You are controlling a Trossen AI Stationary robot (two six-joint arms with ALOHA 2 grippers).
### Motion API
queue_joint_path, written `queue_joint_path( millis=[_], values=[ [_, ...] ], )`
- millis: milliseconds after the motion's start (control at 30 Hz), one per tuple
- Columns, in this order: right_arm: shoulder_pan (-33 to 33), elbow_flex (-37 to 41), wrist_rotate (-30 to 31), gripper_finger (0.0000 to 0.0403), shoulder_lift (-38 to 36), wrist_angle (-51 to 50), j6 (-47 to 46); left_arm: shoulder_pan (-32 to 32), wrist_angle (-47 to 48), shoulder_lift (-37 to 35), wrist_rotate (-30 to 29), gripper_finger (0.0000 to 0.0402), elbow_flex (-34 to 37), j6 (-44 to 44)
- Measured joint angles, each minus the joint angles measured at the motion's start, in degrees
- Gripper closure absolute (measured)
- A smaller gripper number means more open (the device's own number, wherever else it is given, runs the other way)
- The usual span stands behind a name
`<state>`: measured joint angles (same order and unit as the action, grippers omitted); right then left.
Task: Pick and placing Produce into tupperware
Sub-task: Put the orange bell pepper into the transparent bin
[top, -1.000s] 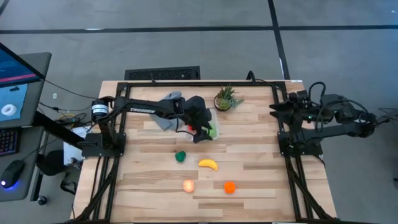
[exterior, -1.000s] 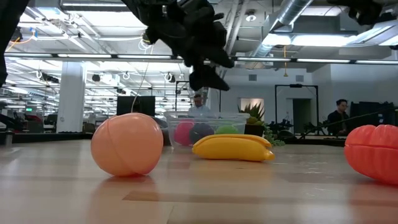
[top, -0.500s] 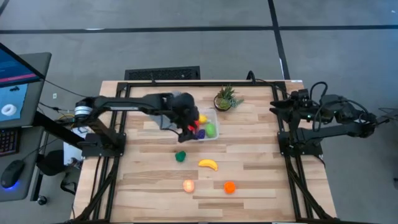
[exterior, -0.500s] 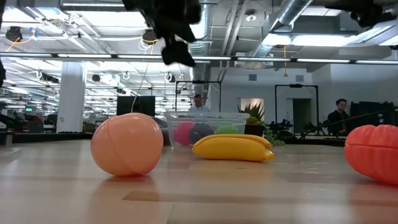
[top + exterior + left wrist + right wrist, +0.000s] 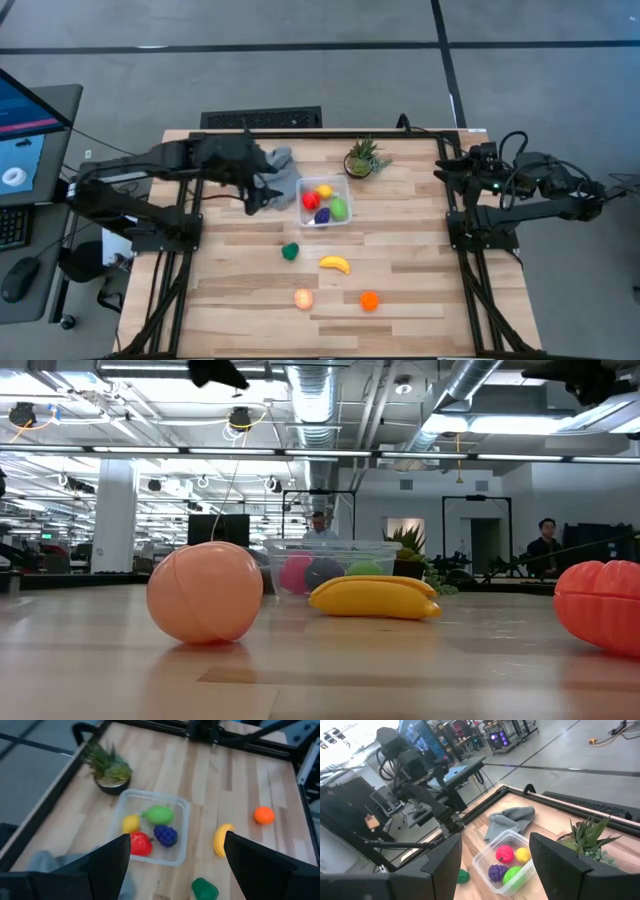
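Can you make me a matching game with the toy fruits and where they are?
Things:
1. purple grapes
2. banana
3. grey cloth
4. potted plant

Places:
A. on bare wood, between the dark green piece and the orange piece
B. at the table's far edge, beyond the tupperware
C. inside the tupperware, with the red, yellow and light green pieces
D. crumpled beside the tupperware, under the left gripper

Pairs: 1-C, 2-A, 3-D, 4-B
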<state>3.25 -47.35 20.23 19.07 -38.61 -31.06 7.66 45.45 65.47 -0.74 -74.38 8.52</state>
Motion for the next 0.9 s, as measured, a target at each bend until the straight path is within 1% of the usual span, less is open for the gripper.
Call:
queue_joint_path(
  millis=[200,333,400,500,567,667,733,833,900],
  values=[
    [0.00,0.00,0.00,0.0147,0.00,0.11,-0.49,-3.71,0.13,-8.92,-7.50,0.0093,6.39,4.70],
    [0.00,0.00,-0.23,0.0147,0.02,0.44,-4.45,-6.47,0.18,-13.81,-10.61,0.0093,11.19,8.89],
    [0.00,0.00,-2.16,0.0147,0.14,0.25,-5.04,-7.81,-0.09,-16.07,-11.68,0.0093,13.70,11.08],
    [0.24,-0.02,-7.81,0.0147,0.99,-0.69,-5.16,-9.52,-0.70,-19.05,-13.40,0.0093,17.52,14.15],
    [0.53,-0.02,-10.41,0.0147,2.23,-1.38,-5.59,-10.35,-2.19,-21.00,-13.74,0.0093,20.25,15.83],
    [1.44,-0.02,-13.33,0.0147,4.86,-2.62,-5.54,-11.10,-5.50,-23.20,-13.90,0.0093,23.54,17.75],
    [2.42,-0.04,-15.36,0.0147,7.04,-4.48,-5.54,-11.46,-5.97,-24.28,-13.92,0.0093,25.28,18.71],
    [4.45,-0.02,-17.84,0.0147,10.77,-7.71,-5.54,-11.61,-6.54,-25.02,-13.98,0.0093,26.76,20.03],
    [6.02,-0.02,-18.65,0.0147,13.45,-8.17,-5.25,-11.59,-6.42,-25.11,-14.07,0.0093,27.22,20.30]
  ],
)
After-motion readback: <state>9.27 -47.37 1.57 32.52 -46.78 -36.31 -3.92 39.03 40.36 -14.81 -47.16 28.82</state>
